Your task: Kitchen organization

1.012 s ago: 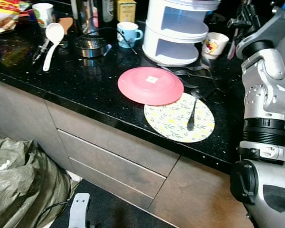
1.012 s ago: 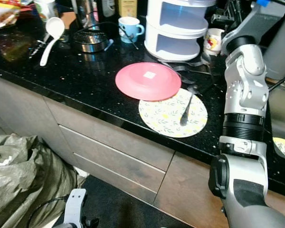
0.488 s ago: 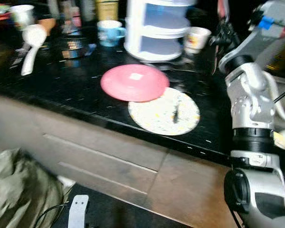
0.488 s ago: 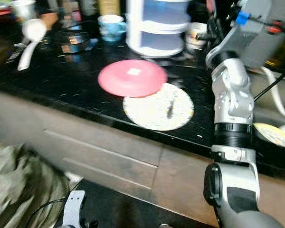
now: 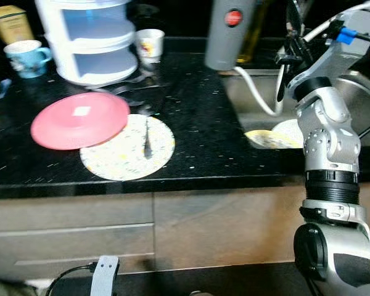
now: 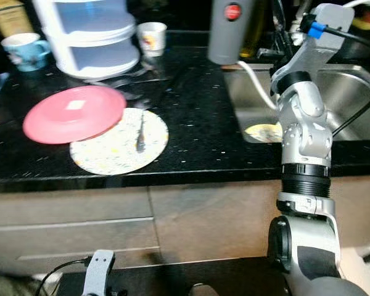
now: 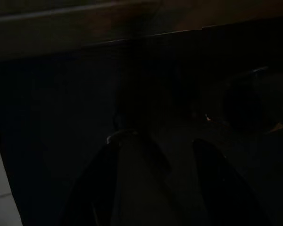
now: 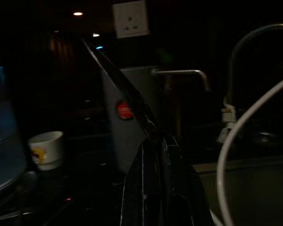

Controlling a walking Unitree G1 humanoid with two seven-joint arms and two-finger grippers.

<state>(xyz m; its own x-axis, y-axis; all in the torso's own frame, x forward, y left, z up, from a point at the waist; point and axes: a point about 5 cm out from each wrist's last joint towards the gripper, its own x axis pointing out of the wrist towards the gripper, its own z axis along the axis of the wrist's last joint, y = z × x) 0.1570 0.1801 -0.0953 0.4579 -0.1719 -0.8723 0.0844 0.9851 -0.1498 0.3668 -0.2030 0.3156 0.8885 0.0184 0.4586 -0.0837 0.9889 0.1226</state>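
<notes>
The right gripper [image 8: 153,141] is raised above the sink [image 5: 259,102], jaws clenched on a thin dark utensil [image 8: 118,75]. Left of the sink on the black table [image 5: 203,142], a pink plate [image 5: 80,119] overlaps a floral plate [image 5: 120,154] carrying a spoon [image 5: 147,139].

A home kitchen: a black speckled countertop [image 5: 209,123] over wooden drawers [image 5: 68,237], a steel sink [image 6: 345,92] with a tap [image 8: 254,42], plates [image 5: 80,120] and cups [image 5: 149,43] set out, a wall socket [image 8: 130,19] behind.
</notes>
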